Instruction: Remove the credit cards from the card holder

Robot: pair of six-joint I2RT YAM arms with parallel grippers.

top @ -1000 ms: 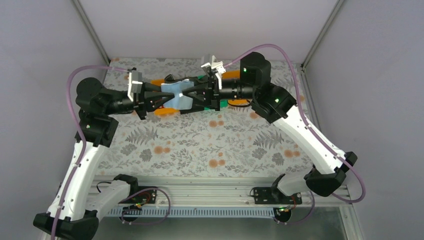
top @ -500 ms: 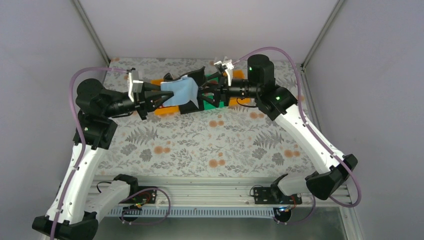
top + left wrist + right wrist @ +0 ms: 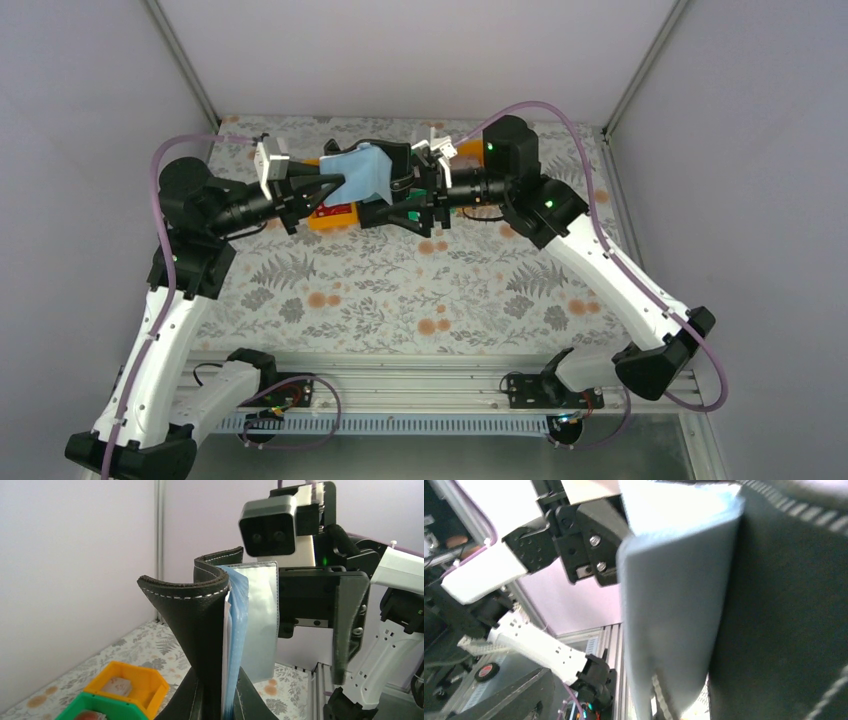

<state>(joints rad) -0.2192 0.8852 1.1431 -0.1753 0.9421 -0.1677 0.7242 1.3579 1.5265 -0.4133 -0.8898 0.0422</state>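
L gripper [image 3: 220, 706] pinches the black card holder [image 3: 192, 615] at its lower edge and holds it upright in the air, above the orange bin [image 3: 127, 682] and green bin [image 3: 82, 710]. The holder is half open, with pale blue inner faces showing. R gripper [image 3: 405, 190] has its jaws spread wide at the holder's other edge; whether they touch it cannot be told.

The right pincer [image 3: 402, 190], clamped a second ago on the right side of the small black book-like card holder [image 3: 368, 172] with pale blue-grey inner faces, now has its fingers spread wide at that edge. The left pincer [image 3: 335, 187] has carried the card holder a little toward the back of the table and tipped it, so its black cover now curls upward. More of the orange plastic bin [image 3: 335, 217] beneath it now shows.
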